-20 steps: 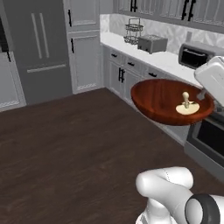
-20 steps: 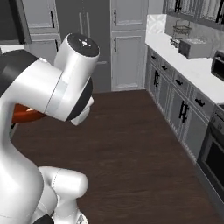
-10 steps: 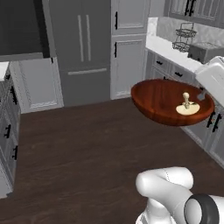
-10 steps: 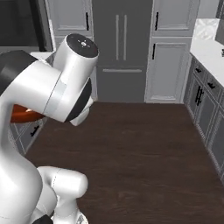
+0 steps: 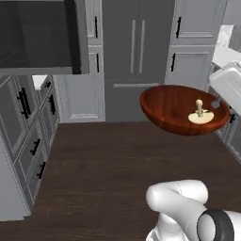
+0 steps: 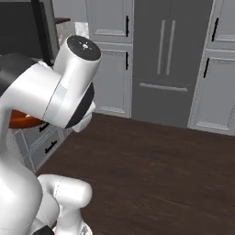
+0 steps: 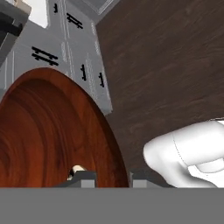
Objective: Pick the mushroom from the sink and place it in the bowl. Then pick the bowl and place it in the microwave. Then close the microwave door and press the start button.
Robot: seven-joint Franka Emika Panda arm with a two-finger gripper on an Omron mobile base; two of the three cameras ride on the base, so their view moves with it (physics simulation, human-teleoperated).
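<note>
The gripper [image 7: 110,178] was closed on the rim of the bowl [image 5: 181,108], one dark finger tip inside the rim and the other outside it, as the hand view showed. The bowl was held clear of the dark wood floor [image 5: 99,174], roughly level, at the right of the left base view, above and beyond the robot's white base. The mushroom [image 5: 200,113] lay inside the bowl, cap down and stem pointing up, towards the bowl's right side near the hand. In the hand view a small pale part of the mushroom [image 7: 78,169] showed just beside the inner finger tip. In the right base view, a sliver of the bowl [image 6: 23,120] showed at the left, behind the arm's white elbow.

Grey drawer cabinets [image 5: 26,141] stood along the left. Above them, at upper left, hung the microwave [image 5: 40,35] with a dark front; whether its door stood open could not be told. At the far wall stood a tall grey refrigerator [image 5: 136,56], flanked by grey cupboards [image 5: 195,47].
</note>
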